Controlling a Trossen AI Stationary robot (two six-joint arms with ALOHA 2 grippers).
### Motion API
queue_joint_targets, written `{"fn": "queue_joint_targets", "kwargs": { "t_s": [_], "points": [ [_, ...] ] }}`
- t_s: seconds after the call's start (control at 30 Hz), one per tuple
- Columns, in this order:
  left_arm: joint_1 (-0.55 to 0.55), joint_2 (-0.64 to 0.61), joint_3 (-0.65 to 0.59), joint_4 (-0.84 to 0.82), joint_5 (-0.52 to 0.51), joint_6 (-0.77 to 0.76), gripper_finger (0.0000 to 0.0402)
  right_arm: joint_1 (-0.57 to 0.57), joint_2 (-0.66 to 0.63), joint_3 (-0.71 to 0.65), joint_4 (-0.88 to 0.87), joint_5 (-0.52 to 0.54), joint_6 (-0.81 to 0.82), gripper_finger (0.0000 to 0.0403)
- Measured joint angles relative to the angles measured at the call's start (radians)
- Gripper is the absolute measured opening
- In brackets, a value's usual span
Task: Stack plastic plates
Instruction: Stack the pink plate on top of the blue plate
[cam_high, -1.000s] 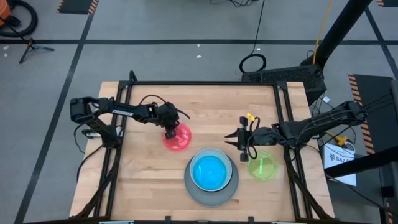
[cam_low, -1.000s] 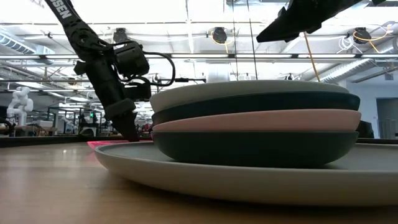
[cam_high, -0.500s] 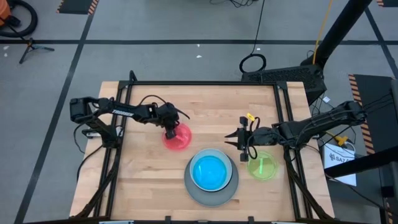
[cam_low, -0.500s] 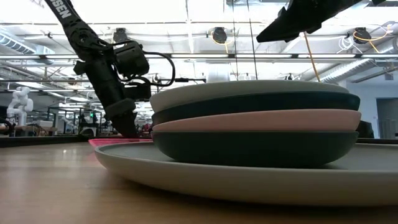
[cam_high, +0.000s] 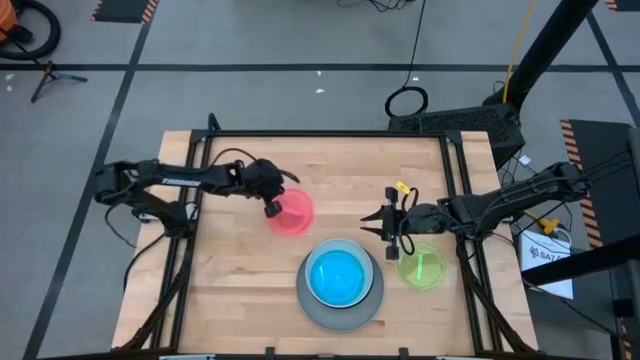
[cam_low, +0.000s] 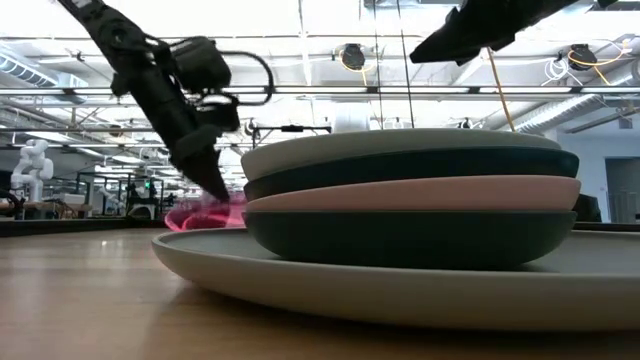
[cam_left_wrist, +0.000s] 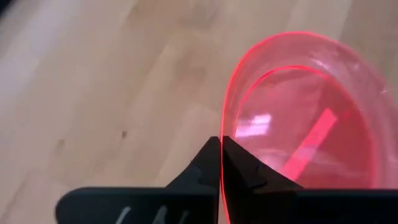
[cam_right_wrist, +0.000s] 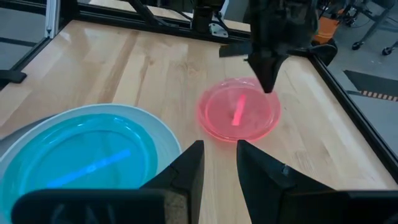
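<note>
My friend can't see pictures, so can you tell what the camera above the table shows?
The left end effector pinches the rim of a see-through pink plate on a wooden table. Nearer the front, a bright blue plate tops a stack on a big grey plate. The right end effector waits beside a green plate.

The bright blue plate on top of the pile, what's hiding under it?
Under the bright blue plate, the low view shows a dark teal plate, a pink one, another dark one, then the big grey plate. Only their rims show.
</note>
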Motion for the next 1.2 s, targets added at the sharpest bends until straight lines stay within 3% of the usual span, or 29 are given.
{"fn": "queue_joint_targets", "kwargs": {
  "t_s": [0.23,0.5,0.8,1.2],
  "points": [
    [-0.027,-0.141,0.000,-0.011,-0.012,-0.018,0.0005,-0.005,0.000,0.000,0.008,0.007,0.021,0.0089],
    [-0.122,-0.255,0.002,0.033,-0.071,-0.059,0.0004,-0.050,0.069,0.000,0.067,0.084,0.077,0.0089],
    [-0.243,-0.267,0.002,0.103,-0.157,-0.096,0.0004,-0.104,0.184,0.000,0.350,0.086,-0.001,0.0093],
    [-0.273,-0.267,0.002,0.149,-0.186,-0.098,0.0004,-0.151,0.305,0.114,0.376,0.114,-0.002,0.0154]
  ]
}}
